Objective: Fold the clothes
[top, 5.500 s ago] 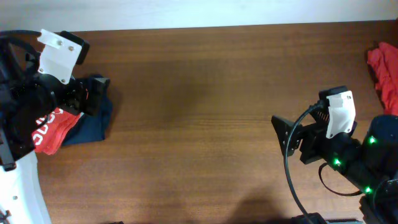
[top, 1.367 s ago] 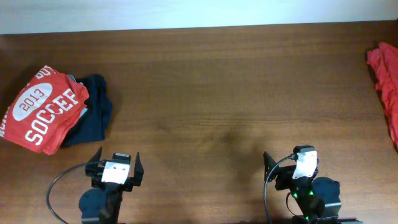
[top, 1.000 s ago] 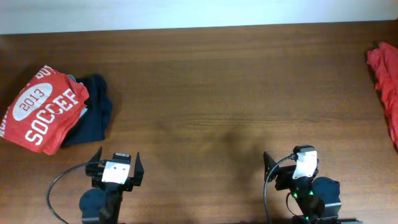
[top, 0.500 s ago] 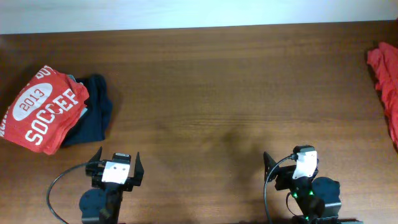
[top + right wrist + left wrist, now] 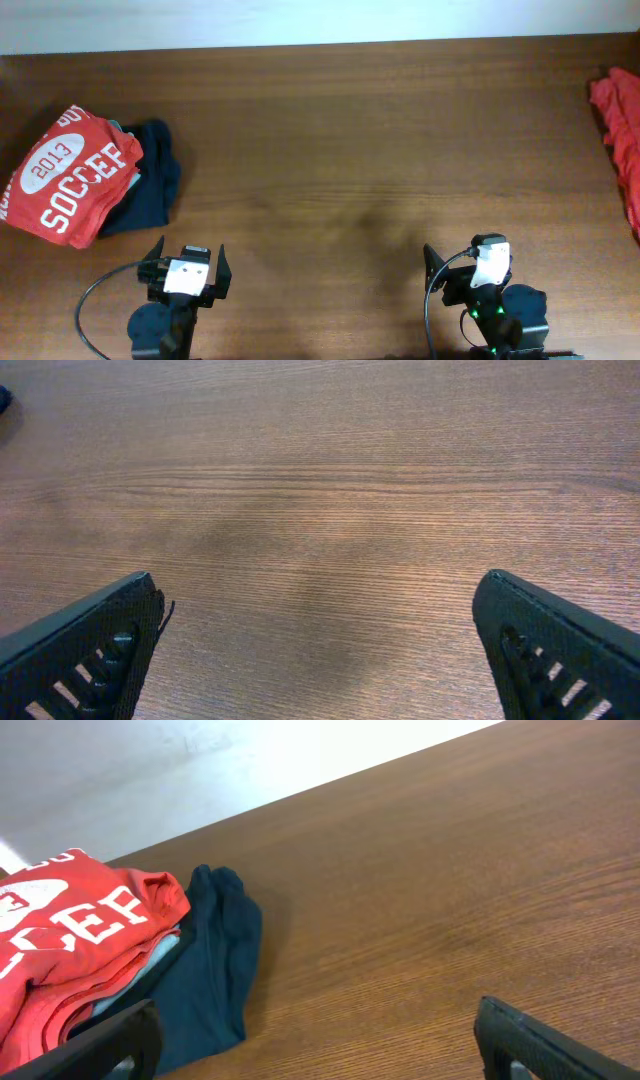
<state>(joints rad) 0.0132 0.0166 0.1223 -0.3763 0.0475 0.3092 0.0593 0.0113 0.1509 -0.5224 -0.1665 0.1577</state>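
A folded orange-red shirt (image 5: pixel 65 185) with white "2013 SOCCER" print lies at the table's left edge, on top of a pale grey-blue layer (image 5: pixel 150 963) and a navy garment (image 5: pixel 152 188). The stack also shows in the left wrist view, red shirt (image 5: pixel 75 945) and navy garment (image 5: pixel 215 970). A crumpled orange-red shirt (image 5: pixel 620 135) lies at the far right edge, partly out of frame. My left gripper (image 5: pixel 186 268) is open and empty at the front left, below the stack. My right gripper (image 5: pixel 462 265) is open and empty at the front right.
The brown wooden table (image 5: pixel 350 150) spans the view, with a pale wall strip along its far edge (image 5: pixel 300 20). Both arm bases and cables sit at the front edge.
The left arm has let go of the soccer shirt on the stack and drawn back to the front edge; the right arm has drawn back too. Nothing has moved in the last second.
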